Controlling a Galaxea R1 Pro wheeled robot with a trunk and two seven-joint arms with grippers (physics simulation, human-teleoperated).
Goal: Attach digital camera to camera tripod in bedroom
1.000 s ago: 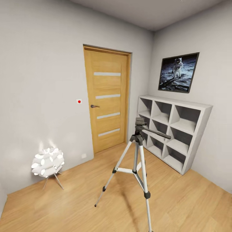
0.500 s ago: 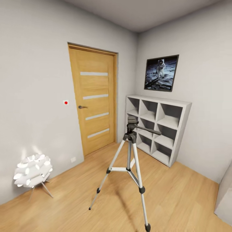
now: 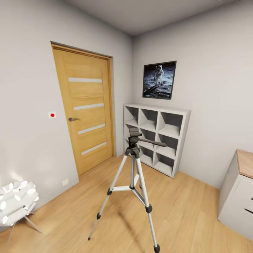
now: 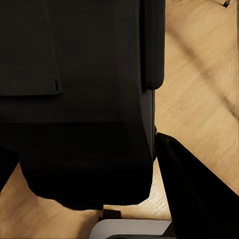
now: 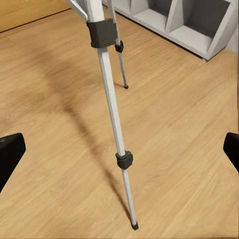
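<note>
Camera tripod (image 3: 133, 175): upright mid-floor in bedroom, legs splayed, before white cube shelves (image 3: 156, 138) and near oak door (image 3: 84, 109).
Digital camera (image 4: 74, 99): black body pinched in left gripper (image 4: 99, 199).
Right gripper (image 5: 119, 154): fingers spread wide, tripod leg between, untouched.

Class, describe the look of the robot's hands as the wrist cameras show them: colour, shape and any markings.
The right hand shows two matte black blocky fingertips, set wide apart. The left hand's finger is a black angular wedge with a plain surface. No cables or markings are visible.
</note>
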